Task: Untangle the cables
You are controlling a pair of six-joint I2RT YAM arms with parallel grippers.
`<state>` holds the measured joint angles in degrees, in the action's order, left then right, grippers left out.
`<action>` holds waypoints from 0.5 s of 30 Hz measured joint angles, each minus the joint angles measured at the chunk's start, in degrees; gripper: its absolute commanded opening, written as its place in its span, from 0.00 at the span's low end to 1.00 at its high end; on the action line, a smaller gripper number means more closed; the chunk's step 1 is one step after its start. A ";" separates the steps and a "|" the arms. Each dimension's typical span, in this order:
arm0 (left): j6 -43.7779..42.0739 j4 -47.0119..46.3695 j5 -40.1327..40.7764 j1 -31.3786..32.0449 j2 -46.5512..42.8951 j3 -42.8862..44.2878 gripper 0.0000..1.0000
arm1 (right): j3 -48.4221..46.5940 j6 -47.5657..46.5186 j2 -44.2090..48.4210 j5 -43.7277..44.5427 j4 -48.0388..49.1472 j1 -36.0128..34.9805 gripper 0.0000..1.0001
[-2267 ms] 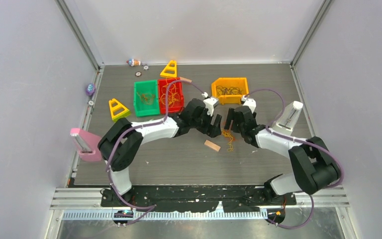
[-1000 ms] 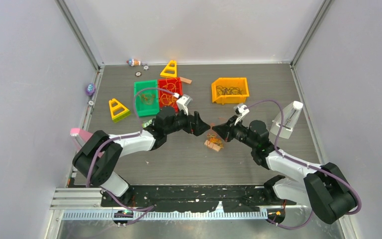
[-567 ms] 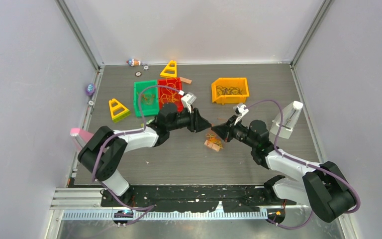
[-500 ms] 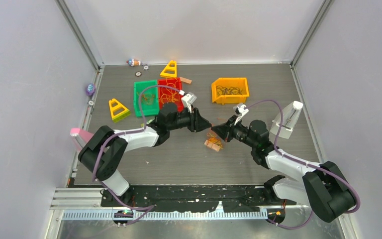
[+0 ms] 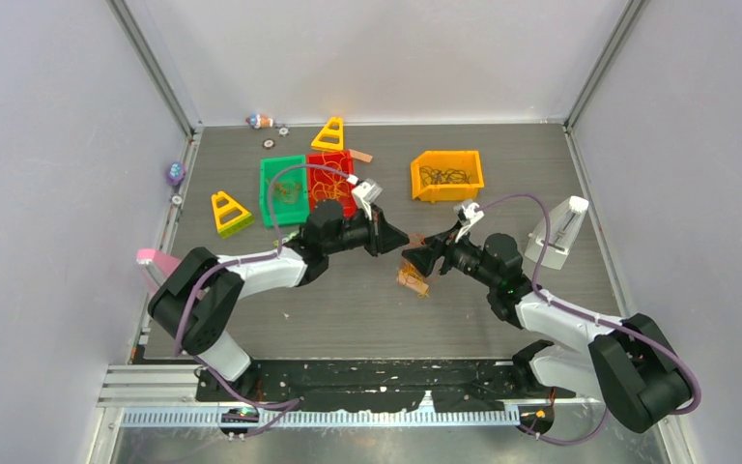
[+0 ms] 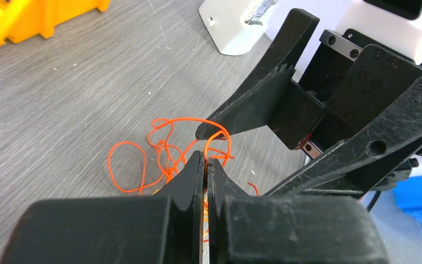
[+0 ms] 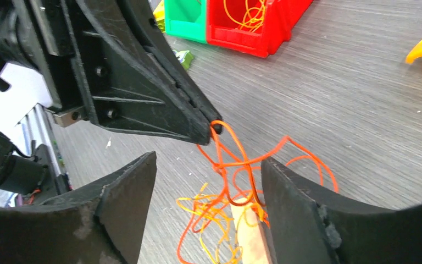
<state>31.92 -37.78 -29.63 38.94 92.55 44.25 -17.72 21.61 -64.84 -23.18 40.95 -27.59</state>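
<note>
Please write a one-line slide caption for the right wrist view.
Left fingers, shut, pinch a loop of the orange cable; right fingers stand open on either side of it.

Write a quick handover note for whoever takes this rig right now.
Left gripper: shut, pinching a loop of the thin orange cable.
Right gripper: open, jaws either side of the clump, holding nothing.
Things: orange cable tangled with thin yellow strands between the grippers, by a small tan wooden block. More wires lie in the red plastic bin and the orange plastic bin.
Done: one orange loop gripped.
Left: separate orange from yellow; clump not yet untangled.
</note>
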 measured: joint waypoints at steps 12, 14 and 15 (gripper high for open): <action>-3.85 1.29 4.74 0.00 -4.87 -1.73 0.00 | -1.68 -3.13 -2.05 5.14 -6.23 -7.39 0.87; -3.91 1.27 4.96 0.00 -4.87 -1.92 0.00 | -3.32 -4.17 -4.02 6.93 -8.11 -9.62 0.86; -3.91 1.27 5.07 0.00 -4.90 -2.08 0.00 | -4.09 -4.55 -4.87 7.72 -9.03 -10.29 0.84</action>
<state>28.01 -36.51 -24.56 38.94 87.66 42.17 -21.80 17.06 -69.71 -15.46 31.92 -37.89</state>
